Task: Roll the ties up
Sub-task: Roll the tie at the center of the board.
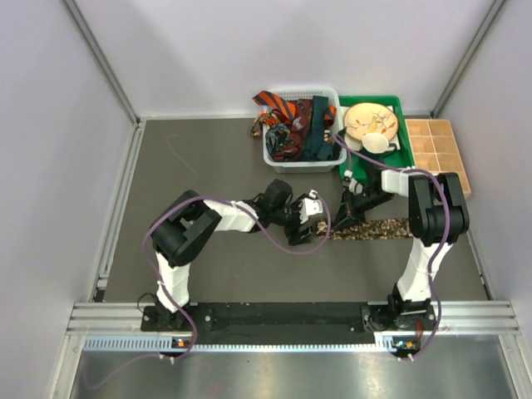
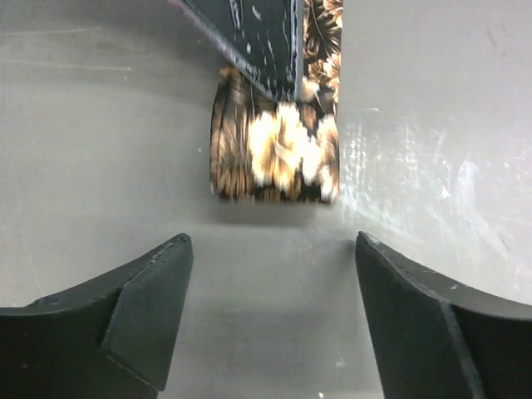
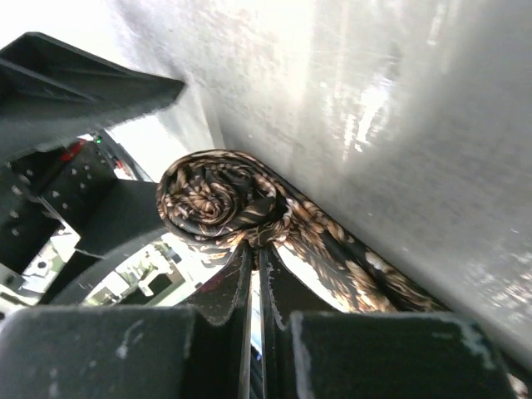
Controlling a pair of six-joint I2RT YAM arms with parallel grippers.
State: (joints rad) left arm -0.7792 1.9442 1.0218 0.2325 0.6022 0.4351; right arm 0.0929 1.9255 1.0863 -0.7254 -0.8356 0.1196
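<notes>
A brown-black speckled tie point(image 1: 374, 228) lies along the table, its left end wound into a roll point(image 3: 218, 198). My right gripper point(image 3: 255, 248) is shut on the roll's edge, pinching the fabric between its fingers. The left wrist view shows the roll point(image 2: 274, 154) from the side, with the right gripper's fingers point(image 2: 259, 41) on it. My left gripper point(image 2: 270, 243) is open and empty, a little short of the roll and facing it. In the top view both grippers, left point(image 1: 306, 231) and right point(image 1: 342, 216), meet at the tie's left end. More ties point(image 1: 287, 112) fill the white basket point(image 1: 301, 162).
A green tray point(image 1: 404, 156) with a round bowl point(image 1: 371, 121) of small items stands right of the basket. A wooden compartment box point(image 1: 437, 150) sits at the far right. Grey walls and metal rails bound the table.
</notes>
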